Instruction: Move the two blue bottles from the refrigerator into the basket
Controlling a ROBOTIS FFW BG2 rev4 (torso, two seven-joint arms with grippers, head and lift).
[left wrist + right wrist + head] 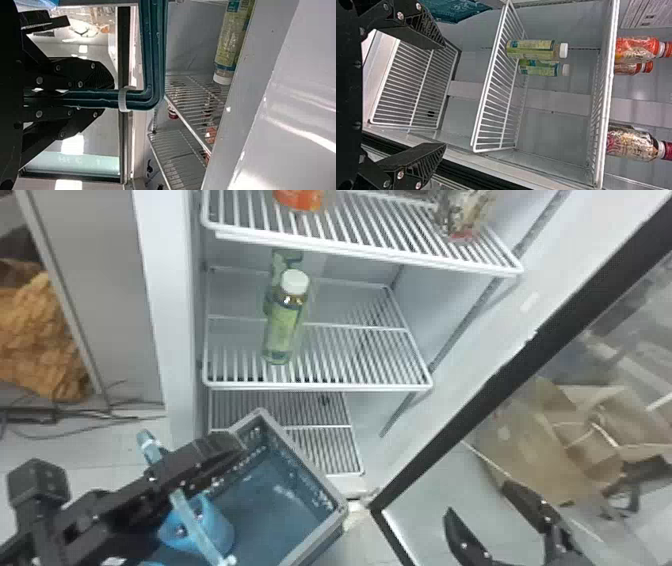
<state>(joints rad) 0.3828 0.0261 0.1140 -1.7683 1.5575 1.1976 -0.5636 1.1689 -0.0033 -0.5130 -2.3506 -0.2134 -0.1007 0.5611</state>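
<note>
My left gripper is at the basket's handle on the left of the head view. In the left wrist view that gripper is shut on the dark teal basket handle. My right gripper stands open at the lower right, in front of the glass door; in the right wrist view the same gripper has nothing between its fingers. Two greenish bottles with white caps stand one behind the other on the middle shelf: the front bottle and the rear bottle, partly hidden.
The middle shelf lies behind and above the basket; the upper shelf holds an orange-red bottle and another bottle. The open door's dark frame slants along the right. A blue rounded object is at the basket's near left.
</note>
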